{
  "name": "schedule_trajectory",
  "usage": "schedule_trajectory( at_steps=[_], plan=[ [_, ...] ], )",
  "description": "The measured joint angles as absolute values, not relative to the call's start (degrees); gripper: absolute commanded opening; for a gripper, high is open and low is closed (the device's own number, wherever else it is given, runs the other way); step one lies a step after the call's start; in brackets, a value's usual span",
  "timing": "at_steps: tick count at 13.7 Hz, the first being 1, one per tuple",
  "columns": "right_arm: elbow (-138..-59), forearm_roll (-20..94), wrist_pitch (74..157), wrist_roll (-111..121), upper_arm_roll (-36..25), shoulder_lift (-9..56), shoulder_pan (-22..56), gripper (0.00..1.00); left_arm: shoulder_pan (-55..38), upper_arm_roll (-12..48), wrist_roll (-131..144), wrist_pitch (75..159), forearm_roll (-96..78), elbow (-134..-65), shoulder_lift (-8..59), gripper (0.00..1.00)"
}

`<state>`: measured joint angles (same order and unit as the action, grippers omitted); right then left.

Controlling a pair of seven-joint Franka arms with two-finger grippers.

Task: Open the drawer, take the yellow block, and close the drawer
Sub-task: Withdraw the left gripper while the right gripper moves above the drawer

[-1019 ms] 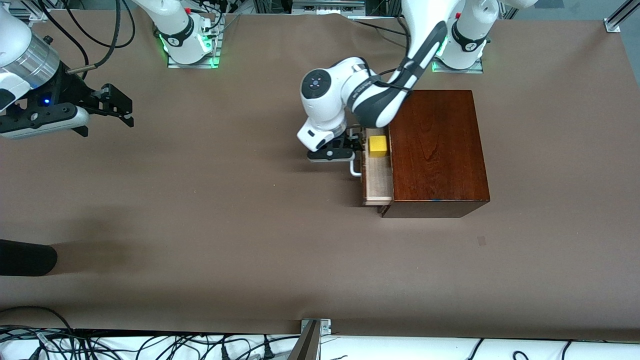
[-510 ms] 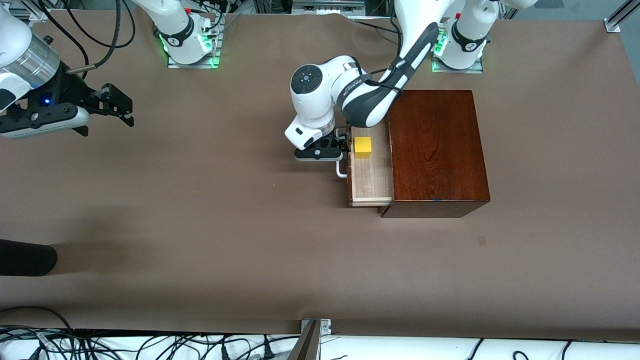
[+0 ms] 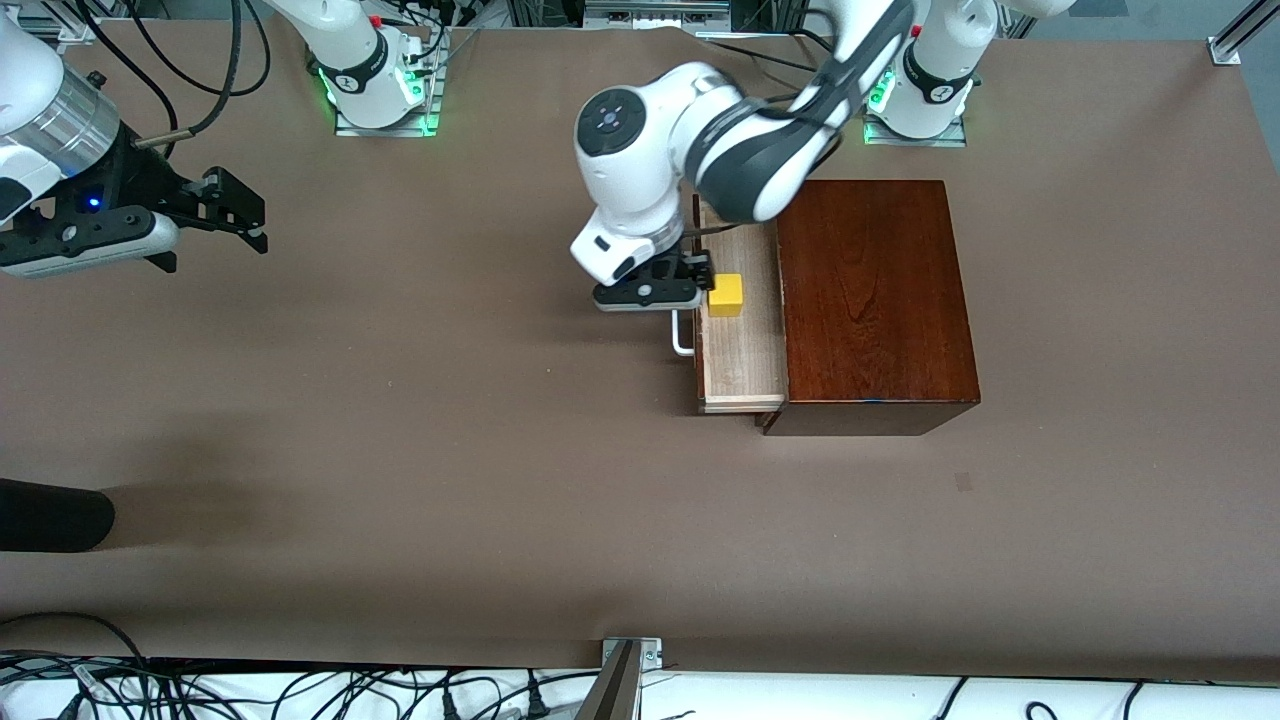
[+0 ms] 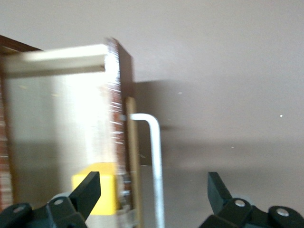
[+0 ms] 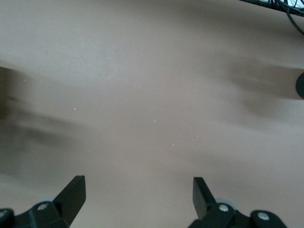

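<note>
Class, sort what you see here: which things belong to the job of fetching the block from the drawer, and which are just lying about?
Belongs to the job:
- drawer, pulled open
- yellow block, in the drawer
- left gripper, open over the drawer's handle

Just lying about:
- right gripper, open, waiting at the right arm's end
- table

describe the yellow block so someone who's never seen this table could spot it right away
Find the dark reddish-brown wooden box toward the left arm's end of the table; its drawer is pulled out, showing a pale wood floor. The yellow block sits in that drawer by the white handle, under the open left gripper. It is the only bright yellow thing there.
</note>
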<state>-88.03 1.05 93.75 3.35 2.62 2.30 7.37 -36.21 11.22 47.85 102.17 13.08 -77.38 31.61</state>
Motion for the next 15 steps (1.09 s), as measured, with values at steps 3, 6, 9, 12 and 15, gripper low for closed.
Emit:
schedule_trajectory(
  at_steps=[3, 6, 9, 12, 15],
  plan=[
    [-88.0, 1.1, 93.8, 3.3, 2.9, 2.3, 7.4, 1.0, -28.8, 11.1, 37.1, 96.2, 10.8, -77.2, 26.1, 1.0],
    [-87.9, 1.1, 93.7, 3.3, 3.1, 2.3, 7.4, 1.0, -20.9, 11.0, 28.9, 93.5, 8.9, -77.2, 21.7, 1.0],
    [-88.0, 2.7, 93.5, 3.4, 3.8, 2.8, 7.5, 1.0, -13.4, 10.9, 20.5, 92.6, 5.9, -77.2, 19.2, 1.0],
    [-88.0, 3.5, 93.5, 3.5, 5.9, 3.5, 9.2, 1.0, -8.0, 10.8, 15.1, 88.9, 5.7, -77.2, 16.6, 1.0],
    [-88.1, 5.3, 95.6, 4.4, 7.3, 5.2, 14.1, 1.0, -4.6, 9.5, 9.0, 88.1, 3.6, -77.9, 14.5, 1.0]
  ],
)
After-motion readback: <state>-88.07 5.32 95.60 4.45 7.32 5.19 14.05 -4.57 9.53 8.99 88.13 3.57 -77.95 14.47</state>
